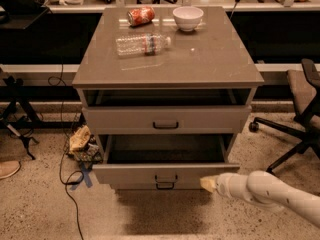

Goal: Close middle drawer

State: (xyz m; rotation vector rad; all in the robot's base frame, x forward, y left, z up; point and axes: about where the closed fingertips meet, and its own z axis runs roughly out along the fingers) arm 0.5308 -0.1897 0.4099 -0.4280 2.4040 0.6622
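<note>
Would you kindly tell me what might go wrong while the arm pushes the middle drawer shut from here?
The gripper faces the middle drawer at its front's right end, far from the handle; an off-centre push may skew and jam it. It also sits near the front's lower edge and might slip beneath. A hard stop could jolt the bottle lying on its side on top.

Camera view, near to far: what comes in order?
White robot hand, lower right → open grey-taupe middle drawer just beyond it → grey-taupe top drawer → clear plastic bottle lying down → white round bowl.
</note>
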